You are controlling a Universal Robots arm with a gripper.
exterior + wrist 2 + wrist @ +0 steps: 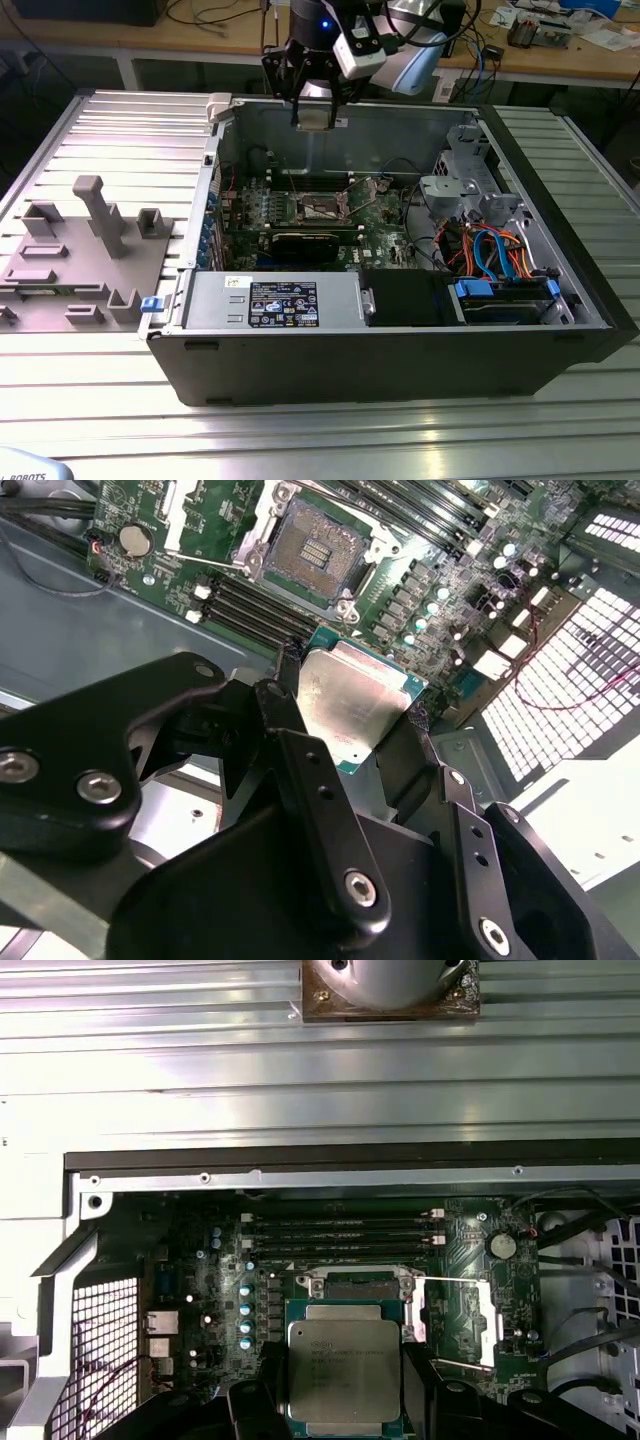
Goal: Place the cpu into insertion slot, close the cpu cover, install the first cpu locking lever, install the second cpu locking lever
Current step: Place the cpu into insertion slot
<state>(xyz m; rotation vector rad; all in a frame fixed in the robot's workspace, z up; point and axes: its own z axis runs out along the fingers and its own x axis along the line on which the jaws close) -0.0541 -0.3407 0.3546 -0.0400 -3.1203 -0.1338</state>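
My hand (316,108) is closed on the cpu (352,708), pinching it by two opposite edges. In the exterior view it hangs over the far wall of the open computer case (400,350), well above the board and not yet over the insertion slot (312,552). The slot sits bare on the motherboard (385,220) with its contact field exposed. What I take for the cpu cover (455,1320) lies folded back just beside it, so the way in looks free. To place this well, I judge I must keep the chip level, square its edges to the slot's frame in both wrist views, and lower it straight without sliding, because the contacts would bend easily and my grip is only on thin edges. The case also holds a labelled power supply (285,300) along its near wall, plus a grey drive cage (470,185) and blue and orange cables (495,250) toward the exterior view's right. On the tabletop (120,130), at the exterior view's left, stands a grey fixture (90,270) with blocks and pockets; I cannot tell what is in them.
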